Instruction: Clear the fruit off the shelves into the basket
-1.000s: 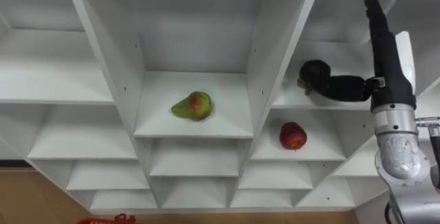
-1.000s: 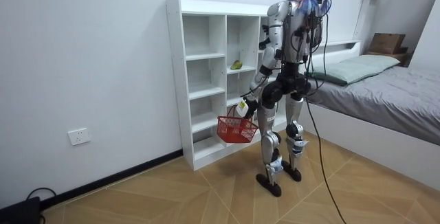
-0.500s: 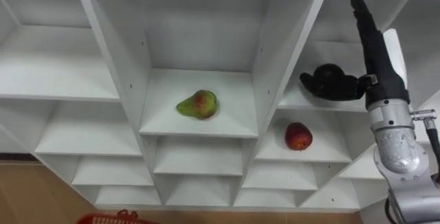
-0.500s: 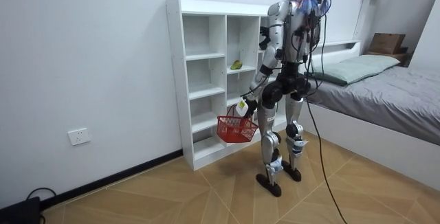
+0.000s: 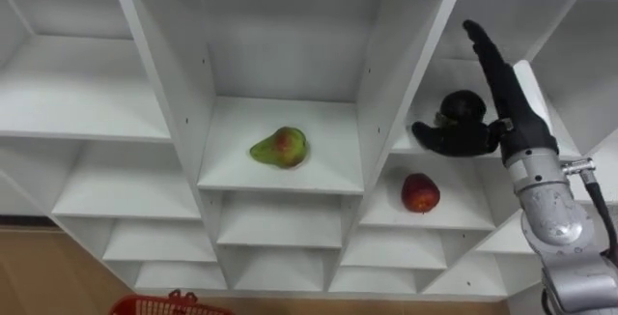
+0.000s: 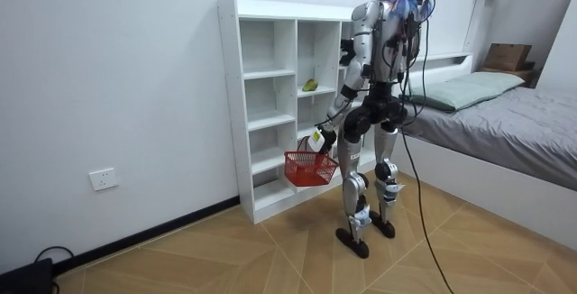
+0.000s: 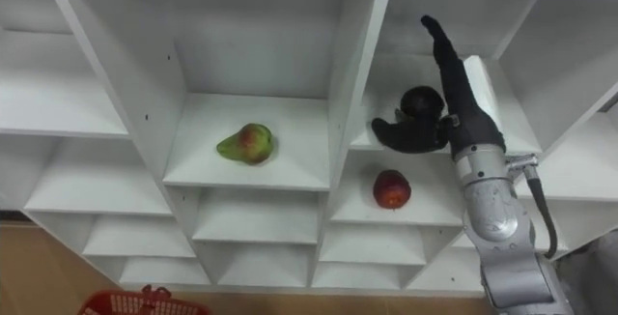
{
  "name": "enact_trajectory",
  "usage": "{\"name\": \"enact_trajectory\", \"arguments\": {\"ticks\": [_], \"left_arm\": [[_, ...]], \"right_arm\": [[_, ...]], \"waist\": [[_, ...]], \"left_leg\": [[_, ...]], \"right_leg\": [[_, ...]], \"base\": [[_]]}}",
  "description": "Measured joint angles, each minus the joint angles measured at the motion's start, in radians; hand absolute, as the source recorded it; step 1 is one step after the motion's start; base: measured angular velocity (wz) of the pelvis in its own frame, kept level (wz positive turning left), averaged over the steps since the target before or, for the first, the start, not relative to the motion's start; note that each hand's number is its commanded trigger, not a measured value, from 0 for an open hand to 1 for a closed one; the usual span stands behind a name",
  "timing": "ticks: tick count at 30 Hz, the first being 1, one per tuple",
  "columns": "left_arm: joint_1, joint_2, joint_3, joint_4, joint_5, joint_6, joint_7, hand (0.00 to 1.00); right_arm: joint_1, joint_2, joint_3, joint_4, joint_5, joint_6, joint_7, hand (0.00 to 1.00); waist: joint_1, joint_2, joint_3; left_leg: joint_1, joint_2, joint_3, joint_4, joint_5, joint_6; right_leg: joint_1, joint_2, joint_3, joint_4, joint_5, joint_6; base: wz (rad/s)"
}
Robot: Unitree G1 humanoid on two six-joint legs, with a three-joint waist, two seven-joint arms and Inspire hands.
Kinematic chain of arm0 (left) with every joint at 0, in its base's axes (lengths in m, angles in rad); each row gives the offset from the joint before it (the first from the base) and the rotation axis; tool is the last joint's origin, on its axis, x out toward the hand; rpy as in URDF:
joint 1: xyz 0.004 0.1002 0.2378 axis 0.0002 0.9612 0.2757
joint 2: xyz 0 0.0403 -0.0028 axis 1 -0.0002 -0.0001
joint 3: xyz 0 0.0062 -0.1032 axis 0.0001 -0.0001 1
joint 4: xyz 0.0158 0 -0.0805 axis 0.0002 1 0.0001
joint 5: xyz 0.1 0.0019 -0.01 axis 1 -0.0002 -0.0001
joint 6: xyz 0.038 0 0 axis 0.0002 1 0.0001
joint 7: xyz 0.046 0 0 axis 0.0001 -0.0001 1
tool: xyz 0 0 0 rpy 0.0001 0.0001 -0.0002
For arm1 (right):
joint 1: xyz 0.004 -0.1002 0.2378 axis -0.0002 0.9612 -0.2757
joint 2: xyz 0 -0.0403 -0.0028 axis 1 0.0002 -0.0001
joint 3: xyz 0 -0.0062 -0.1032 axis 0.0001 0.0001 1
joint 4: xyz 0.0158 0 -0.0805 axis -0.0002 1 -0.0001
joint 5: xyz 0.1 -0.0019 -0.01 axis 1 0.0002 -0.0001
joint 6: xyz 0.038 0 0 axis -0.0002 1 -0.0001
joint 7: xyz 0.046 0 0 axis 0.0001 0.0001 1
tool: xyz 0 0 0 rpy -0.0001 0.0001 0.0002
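White closet (image 5: 154, 112) faces us. Basket (image 6: 309, 169) hangs from left hand (image 6: 317, 139), hooked on its handle. Right hand (image 5: 454, 136) sits in the upper right cubby, open beside what may be a dark fruit (image 5: 462, 105). Pear (image 5: 280, 148) lies in the middle cubby, apple (image 5: 419, 192) under the hand. We judge both light, firm, smooth and easily bruised, so we'd cup the belly.

Closet (image 5: 280, 54) smooth matt white board; apple (image 5: 419, 192) glossy; basket (image 6: 309, 168) plastic mesh.

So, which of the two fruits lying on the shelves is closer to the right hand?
The red apple, in the compartment just below the right hand; the pear lies one column further left.
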Motion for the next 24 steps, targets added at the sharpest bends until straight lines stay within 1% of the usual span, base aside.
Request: {"name": "enact_trajectory", "arguments": {"ticks": [1,3,7,10,18,21,24], "left_arm": [[-0.002,0.0,0.0,0.0,0.0,0.0,-0.001,1.0],[-0.003,0.0,0.0,0.0,0.0,0.0,-0.005,1.0],[0.0,0.0,-0.001,0.001,-0.003,0.0,-0.025,1.0],[0.003,0.0,0.001,0.001,-0.007,0.0,-0.029,1.0],[0.001,-0.002,0.003,-0.006,-0.007,0.0,-0.033,1.0],[0.0,-0.002,0.003,-0.02,-0.007,0.0,-0.04,1.0],[-0.001,0.0,0.003,-0.02,-0.007,0.0,-0.04,1.0]], "right_arm": [[0.0,0.0,0.0,0.006,0.0,0.0,0.005,0.0],[0.0,0.0,0.001,0.008,0.0,0.001,0.011,0.0],[-0.004,-0.001,0.001,0.037,0.001,0.0,0.011,0.0],[-0.005,-0.001,0.0,0.073,0.006,-0.005,0.011,0.0],[-0.005,-0.001,0.0,0.102,0.008,-0.005,0.042,0.0],[-0.007,-0.001,0.0,0.115,0.033,-0.005,0.054,0.0],[-0.007,-0.001,0.0,0.12,0.046,-0.005,0.08,0.0]], "waist": [[0.0,-0.004,0.0023],[0.001,-0.009,0.0028],[0.0,-0.019,-0.0032],[-0.005,-0.018,-0.0033],[-0.006,-0.017,-0.0041],[-0.009,-0.016,-0.0051],[-0.018,-0.014,-0.0055]], "left_leg": [[0.0,0.0,0.0,0.0,0.001,0.0],[-0.001,0.0,0.0,0.0,0.001,0.0],[-0.005,-0.002,-0.004,0.001,0.001,0.0],[0.0,-0.003,-0.007,0.002,0.001,0.0],[0.002,-0.007,-0.016,0.003,0.003,0.003],[0.001,-0.009,-0.02,0.003,0.003,0.004],[0.002,-0.01,-0.024,0.004,0.003,0.004]], "right_leg": [[0.0,0.0,0.0,0.0,0.0,0.0],[0.0,0.0,0.0,0.0,0.0,0.0],[0.001,-0.001,-0.002,0.0,0.0,0.0],[0.009,-0.001,-0.002,0.0,0.0,0.0],[0.016,-0.005,-0.006,0.0,0.0,0.0],[0.02,-0.006,-0.006,0.0,0.0,0.001],[0.023,-0.006,-0.007,0.0,0.0,0.001]], "base": [[0.0],[0.0],[0.01],[0.03],[0.04],[0.04],[0.03]]}}
